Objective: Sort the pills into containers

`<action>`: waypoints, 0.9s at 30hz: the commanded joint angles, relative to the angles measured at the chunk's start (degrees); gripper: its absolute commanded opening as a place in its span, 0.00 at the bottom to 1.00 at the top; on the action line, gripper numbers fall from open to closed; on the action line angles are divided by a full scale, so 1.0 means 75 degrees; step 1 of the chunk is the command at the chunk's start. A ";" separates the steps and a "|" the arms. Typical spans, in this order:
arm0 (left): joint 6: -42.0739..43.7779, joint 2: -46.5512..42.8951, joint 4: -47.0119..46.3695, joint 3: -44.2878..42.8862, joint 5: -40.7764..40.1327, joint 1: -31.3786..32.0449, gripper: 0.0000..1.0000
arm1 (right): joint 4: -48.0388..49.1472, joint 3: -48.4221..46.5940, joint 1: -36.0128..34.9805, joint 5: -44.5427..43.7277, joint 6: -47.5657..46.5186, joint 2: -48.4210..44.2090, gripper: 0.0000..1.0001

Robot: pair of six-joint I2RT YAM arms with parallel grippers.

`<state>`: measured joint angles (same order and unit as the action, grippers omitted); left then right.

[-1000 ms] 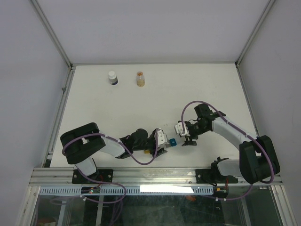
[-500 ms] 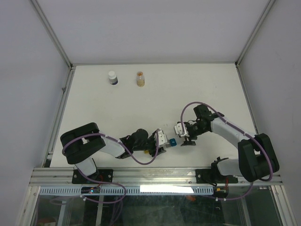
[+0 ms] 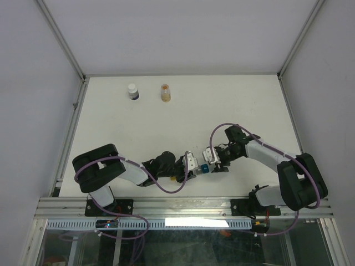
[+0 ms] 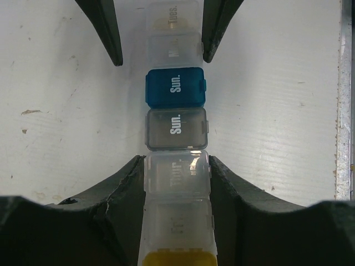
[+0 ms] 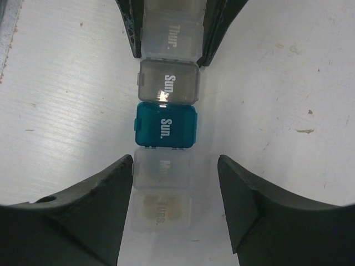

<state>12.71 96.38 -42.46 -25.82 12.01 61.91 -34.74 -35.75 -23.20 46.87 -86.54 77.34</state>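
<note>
The robot is getting a hold on the pillbox strip.
The left pincer is clamping the clear "Thur." cube at its end of the strip, which is lying flat on the desk near the arm bases. The right pincer is standing open astride the clear cube just past the blue cube, with a gap on one side only. This looks like steadying the strip; next, the right pincer likely needs to close squarely. The pills are waiting in their vial at the desk's far edge, well apart.
</note>
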 commanded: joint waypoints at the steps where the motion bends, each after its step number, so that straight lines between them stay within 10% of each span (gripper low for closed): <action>1: -0.0007 0.0023 -0.0205 -0.0166 0.0052 0.0061 0.38 | 0.0242 0.0009 -0.0115 0.0028 0.0057 0.0086 0.64; 27: -0.0143 -0.0052 -0.0047 -0.0237 0.0000 0.0053 0.20 | -0.0267 -0.0241 -0.0162 0.0166 0.0237 0.0091 0.29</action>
<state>11.66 96.38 -41.98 -26.13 11.16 61.91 -35.05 -35.66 -24.36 45.50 -86.35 78.19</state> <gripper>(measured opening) 0.444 0.462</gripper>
